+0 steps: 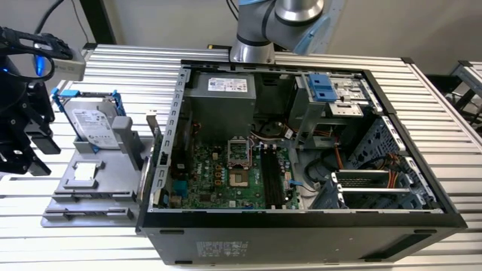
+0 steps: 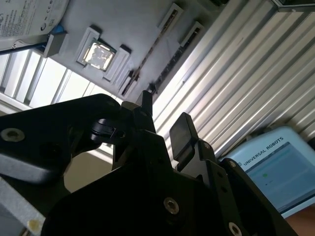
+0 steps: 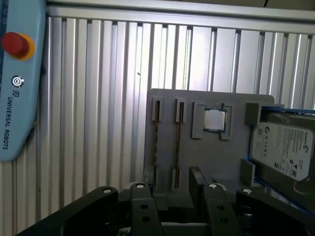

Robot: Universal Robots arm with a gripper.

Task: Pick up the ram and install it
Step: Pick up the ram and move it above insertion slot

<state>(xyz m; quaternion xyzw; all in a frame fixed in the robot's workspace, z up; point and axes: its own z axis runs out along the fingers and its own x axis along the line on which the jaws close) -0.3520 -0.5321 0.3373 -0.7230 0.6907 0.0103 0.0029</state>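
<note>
The ram (image 3: 178, 143) is a thin dark stick lying on edge in one of two long grooves of a grey holder tray (image 3: 206, 157). In the second wrist view the ram (image 2: 150, 51) runs slantwise across that tray. My gripper (image 3: 174, 194) hovers above the tray's near end, open, with nothing between its black fingers (image 2: 183, 132). In the exterior view the gripper (image 1: 30, 152) hangs at the left, over the tray (image 1: 105, 189) and apart from it. The motherboard's long black slots (image 1: 272, 176) lie inside the open computer case (image 1: 301, 226).
On the tray also sit a small square silver chip (image 3: 214, 119) and a silver hard drive in a blue frame (image 1: 92, 125). A teach pendant (image 3: 19, 83) lies on the ribbed aluminium table (image 3: 98, 98). The arm's base (image 1: 256, 34) stands behind the case.
</note>
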